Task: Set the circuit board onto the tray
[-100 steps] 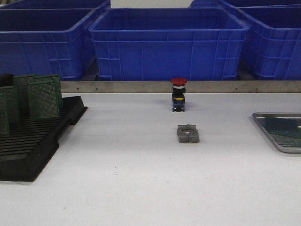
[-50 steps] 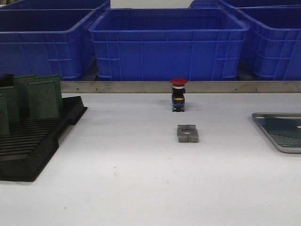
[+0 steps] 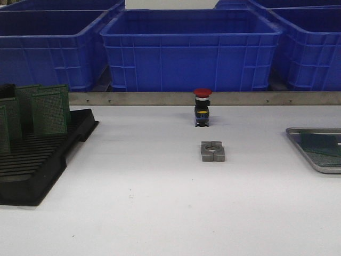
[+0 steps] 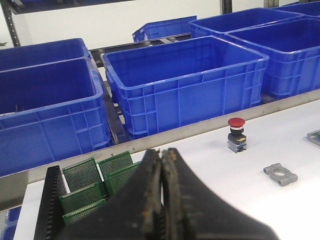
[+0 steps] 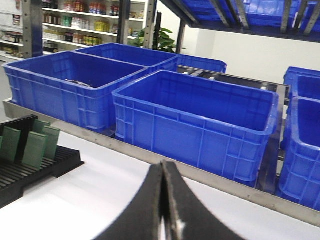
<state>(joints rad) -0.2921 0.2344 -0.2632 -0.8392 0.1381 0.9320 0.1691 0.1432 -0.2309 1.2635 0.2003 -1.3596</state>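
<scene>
Several green circuit boards [image 3: 49, 112] stand upright in a black slotted rack [image 3: 37, 165] at the table's left; they also show in the left wrist view [image 4: 95, 181] and the right wrist view [image 5: 34, 145]. The silver-grey metal tray [image 3: 306, 152] lies at the right edge with a green board [image 3: 322, 145] lying in it. Neither gripper shows in the front view. My left gripper [image 4: 162, 155] is shut and empty, high above the table near the rack. My right gripper [image 5: 164, 165] is shut and empty, above the table.
A red push button [image 3: 202, 106] stands mid-table at the back, with a grey metal clamp block [image 3: 213, 151] in front of it. Large blue plastic bins [image 3: 189, 48] line a metal rail [image 3: 160, 98] behind the table.
</scene>
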